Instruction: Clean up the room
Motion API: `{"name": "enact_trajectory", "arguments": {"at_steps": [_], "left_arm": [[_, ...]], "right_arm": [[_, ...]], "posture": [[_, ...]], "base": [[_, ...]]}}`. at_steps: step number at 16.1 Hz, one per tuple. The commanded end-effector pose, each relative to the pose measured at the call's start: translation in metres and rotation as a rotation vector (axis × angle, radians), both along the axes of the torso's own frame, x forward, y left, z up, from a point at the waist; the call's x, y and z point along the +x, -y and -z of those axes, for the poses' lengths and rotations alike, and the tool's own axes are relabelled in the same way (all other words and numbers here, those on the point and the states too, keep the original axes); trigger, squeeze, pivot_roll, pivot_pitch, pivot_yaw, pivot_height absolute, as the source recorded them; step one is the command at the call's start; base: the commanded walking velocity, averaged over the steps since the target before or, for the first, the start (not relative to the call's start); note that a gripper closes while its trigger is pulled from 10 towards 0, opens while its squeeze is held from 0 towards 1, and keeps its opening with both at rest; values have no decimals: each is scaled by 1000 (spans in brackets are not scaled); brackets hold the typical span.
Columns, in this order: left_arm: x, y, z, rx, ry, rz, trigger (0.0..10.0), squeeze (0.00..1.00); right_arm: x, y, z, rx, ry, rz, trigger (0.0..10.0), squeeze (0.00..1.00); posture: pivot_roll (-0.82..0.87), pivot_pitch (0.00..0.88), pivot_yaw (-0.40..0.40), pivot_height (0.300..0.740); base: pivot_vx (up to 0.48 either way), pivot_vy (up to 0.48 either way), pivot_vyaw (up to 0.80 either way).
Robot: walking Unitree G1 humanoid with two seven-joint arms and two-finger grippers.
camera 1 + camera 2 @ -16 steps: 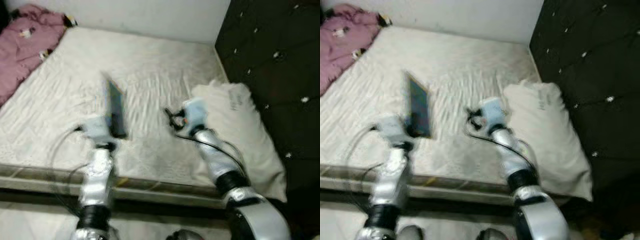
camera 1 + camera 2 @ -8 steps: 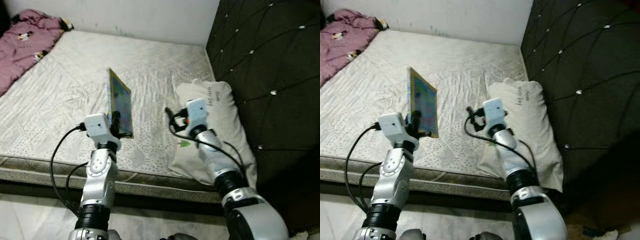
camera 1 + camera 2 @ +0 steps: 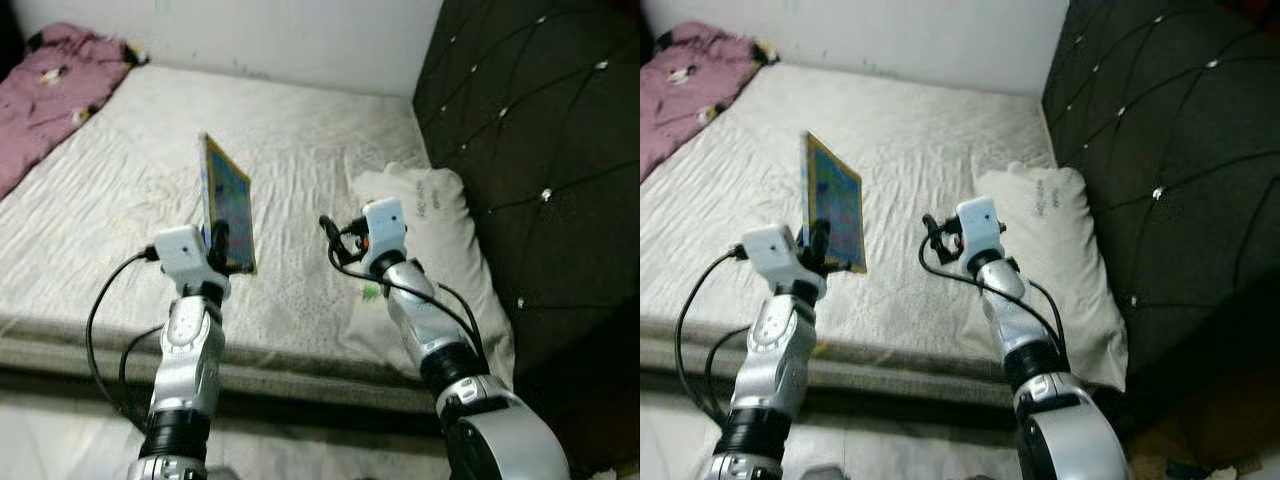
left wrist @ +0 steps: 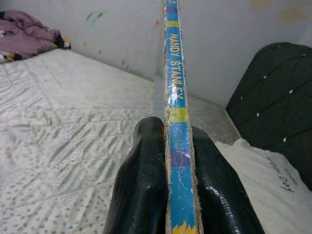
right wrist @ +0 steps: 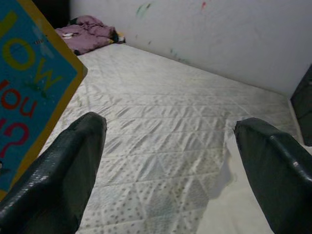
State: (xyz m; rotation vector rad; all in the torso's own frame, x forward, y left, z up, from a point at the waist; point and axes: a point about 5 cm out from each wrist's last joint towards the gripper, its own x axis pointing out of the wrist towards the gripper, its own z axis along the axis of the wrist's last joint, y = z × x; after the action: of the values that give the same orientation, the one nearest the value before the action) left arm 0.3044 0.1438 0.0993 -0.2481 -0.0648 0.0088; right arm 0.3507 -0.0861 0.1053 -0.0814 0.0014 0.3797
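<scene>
Blue and yellow, the thin picture book (image 3: 228,215) stood upright over the white quilted mattress (image 3: 120,200), its long axis vertical, clamped by your left gripper (image 4: 178,165). Your right gripper (image 5: 168,146) hung spread and empty to the book's right, near the white pillow (image 3: 440,250), so you had the left arm nearer.

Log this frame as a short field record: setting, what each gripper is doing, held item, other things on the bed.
setting: bare mattress beside a dark tufted headboard
left gripper: shut on the book, holding it upright over the mattress
held item: book, thin, blue cover with yellow edge
right gripper: open, nothing between its fingers, above the mattress
other: white pillow by the headboard; pink clothes at the far corner
</scene>
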Motion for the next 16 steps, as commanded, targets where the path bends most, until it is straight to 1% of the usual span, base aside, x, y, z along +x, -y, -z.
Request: {"name": "enact_trajectory", "arguments": {"at_steps": [1, 6, 10, 12, 14, 16], "left_arm": [[5, 7, -15, 4, 71, 32, 10000, 0], [5, 7, -16, 4, 78, 35, 10000, 0], [6, 4, -14, 17, 68, 4, 10000, 0], [2, -1, -13, 48, 53, -62, 10000, 0], [1, -3, -13, 57, 38, -47, 10000, 0], [1, -6, -7, 122, -7, -53, 10000, 0]], "right_arm": [[2, 1, -1, -7, -5, 7, 10000, 0], [3, 1, -2, -7, -7, 8, 10000, 0], [4, 2, -1, 0, -14, 9, 10000, 0], [2, 5, 0, 4, -9, 27, 10000, 0], [0, 11, 4, -6, -2, 68, 10000, 0], [0, 18, 5, 22, -15, 97, 10000, 0]], "posture": [[60, 0, -92, 740], [61, 0, -92, 740], [63, 0, -88, 740], [53, 0, -54, 740], [49, 0, -37, 740], [26, 0, -4, 740]], "base": [[259, 0, 0], [312, 0, 0], [0, 0, 0], [0, 0, 0], [0, 0, 0], [0, 0, 0]]}}
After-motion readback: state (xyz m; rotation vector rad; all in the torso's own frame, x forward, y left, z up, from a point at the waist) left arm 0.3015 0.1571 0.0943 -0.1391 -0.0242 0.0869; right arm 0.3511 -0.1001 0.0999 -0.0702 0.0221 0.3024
